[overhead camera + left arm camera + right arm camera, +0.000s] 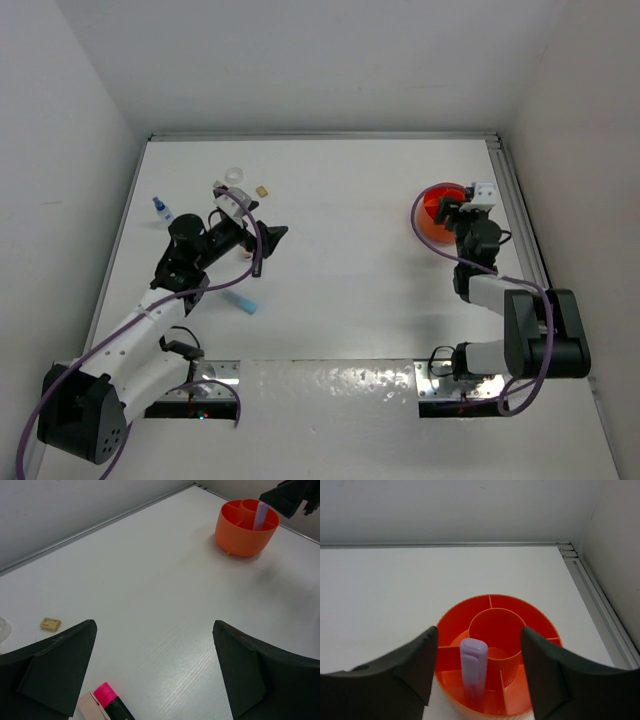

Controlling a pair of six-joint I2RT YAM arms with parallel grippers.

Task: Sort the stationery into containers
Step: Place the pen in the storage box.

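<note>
The round orange tub (424, 208) with inner dividers stands at the right. My right gripper (446, 215) hovers open just over it. In the right wrist view its jaws (477, 632) stand wide apart on either side of the tub (510, 602), and a lilac marker (473, 672) stands upright in a near compartment, touching neither finger. My left gripper (262, 222) is open and empty at the left. In its wrist view (155, 645) a black marker with a pink cap (107, 697) lies just below the jaws.
A blue-capped bottle (160, 208), a clear tape ring (235, 176) and a beige block (263, 189) lie at the back left. A light-blue highlighter (243, 301) lies nearer the arm bases. White walls enclose the table on three sides.
</note>
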